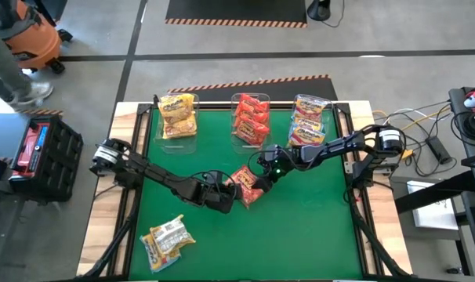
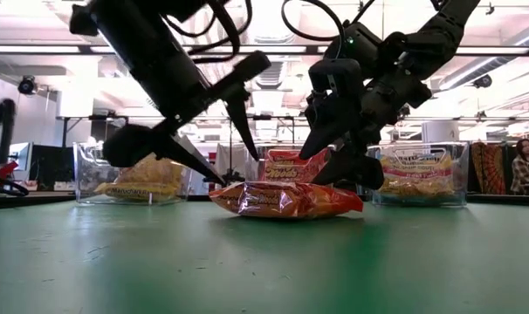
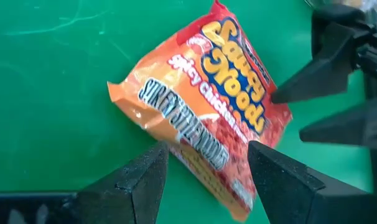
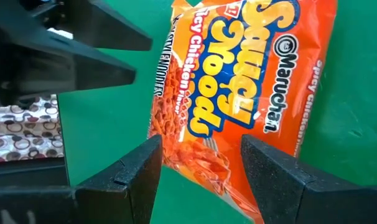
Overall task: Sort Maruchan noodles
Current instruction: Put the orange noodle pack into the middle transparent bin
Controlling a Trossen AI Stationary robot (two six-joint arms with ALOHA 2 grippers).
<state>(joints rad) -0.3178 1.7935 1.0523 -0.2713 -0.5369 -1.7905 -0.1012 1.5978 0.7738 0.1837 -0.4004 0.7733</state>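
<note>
**Two claws over one red packet, mid-worktop**

We note a red-orange Maruchan packet (image 1: 246, 186) lying flat on the green worktop (image 1: 316, 227), about at its centre. Label visible in both wrist views: spicy chicken.

Left claw (image 1: 228, 196) sits low at one end of this packet, fingers (image 3: 145, 180) apart, the packet's edge showing between them. We cannot see it gripping; in the low view the fingertips angle down toward the packet's end, close to the worktop.

Right claw (image 1: 265, 177) comes in from the opposite side, fingers (image 4: 272, 171) also apart, straddling the packet's other end. Whether either claw touches the plastic we cannot tell.

Along the far edge stand three clear bins: the left bin (image 1: 177, 116) holds yellow packets, the middle bin (image 1: 250, 117) red ones, the right bin (image 1: 310, 117) pale multicoloured ones.

A loose pair of yellow and pale packets (image 1: 167, 239) lies near the front left corner of the worktop, well apart from both claws.

An orange shop vacuum (image 1: 30, 39) stands on the floor beyond the worktop's left side.
</note>
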